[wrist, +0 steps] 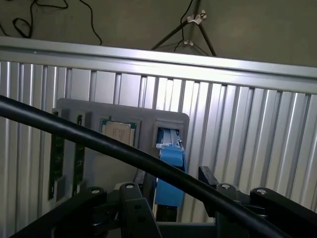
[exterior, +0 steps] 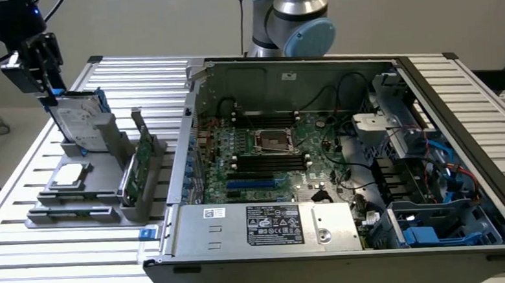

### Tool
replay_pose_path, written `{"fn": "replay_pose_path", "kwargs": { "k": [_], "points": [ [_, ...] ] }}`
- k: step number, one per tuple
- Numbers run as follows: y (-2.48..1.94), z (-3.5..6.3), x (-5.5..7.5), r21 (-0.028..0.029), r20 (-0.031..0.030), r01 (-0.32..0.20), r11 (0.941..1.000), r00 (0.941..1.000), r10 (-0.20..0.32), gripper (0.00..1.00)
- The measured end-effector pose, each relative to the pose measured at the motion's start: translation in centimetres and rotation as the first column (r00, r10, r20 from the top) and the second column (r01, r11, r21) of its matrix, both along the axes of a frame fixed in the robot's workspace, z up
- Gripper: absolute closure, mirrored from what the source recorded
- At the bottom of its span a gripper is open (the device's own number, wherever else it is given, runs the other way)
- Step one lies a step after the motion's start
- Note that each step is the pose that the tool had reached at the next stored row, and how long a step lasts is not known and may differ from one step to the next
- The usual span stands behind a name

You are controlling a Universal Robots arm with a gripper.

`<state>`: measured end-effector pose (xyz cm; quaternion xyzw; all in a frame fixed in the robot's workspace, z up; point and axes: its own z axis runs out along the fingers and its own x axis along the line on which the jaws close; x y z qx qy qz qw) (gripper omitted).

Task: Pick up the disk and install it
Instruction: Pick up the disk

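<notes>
The disk [exterior: 80, 124] stands upright on its edge in a slot of the grey holder [exterior: 70, 212], at the exterior view's left, well apart from the open computer case [exterior: 318, 67]. The tool [exterior: 49, 87] hangs just over its top edge with the jaws spread. In the wrist view they stand on either side of the blue frame of the disk [wrist: 169, 168], and I see no pinching yet.

I judge the disk to be stiff and rather heavy for its size. Its metal faces are smooth, so it may slip. The blue plastic frame can bend a little, so the two flat faces near the top seem the better place to hold it.

Above the holder the room is free for a straight lift. The grey wall of the slot is touching the disk, and the green card [exterior: 141, 163] stands near. A black cable [wrist: 99, 141] crosses in front of the wrist. The case has high metal walls and many wires inside.
</notes>
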<state>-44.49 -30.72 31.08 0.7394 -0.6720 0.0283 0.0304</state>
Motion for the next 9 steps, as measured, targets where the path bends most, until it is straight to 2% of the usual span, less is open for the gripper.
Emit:
{"fn": "replay_pose_path", "kwargs": {
  "k": [4, 9],
  "points": [
    [-0.14, -0.56, 0.0, 0.0007, 0.0, 0.028, 0.9996, 0.9996, -0.028, 0.46],
    [-0.17, -0.89, 0.01, 0.003, -0.0004, 0.038, 0.9993, 0.9993, -0.038, 0.46]
  ]
}}
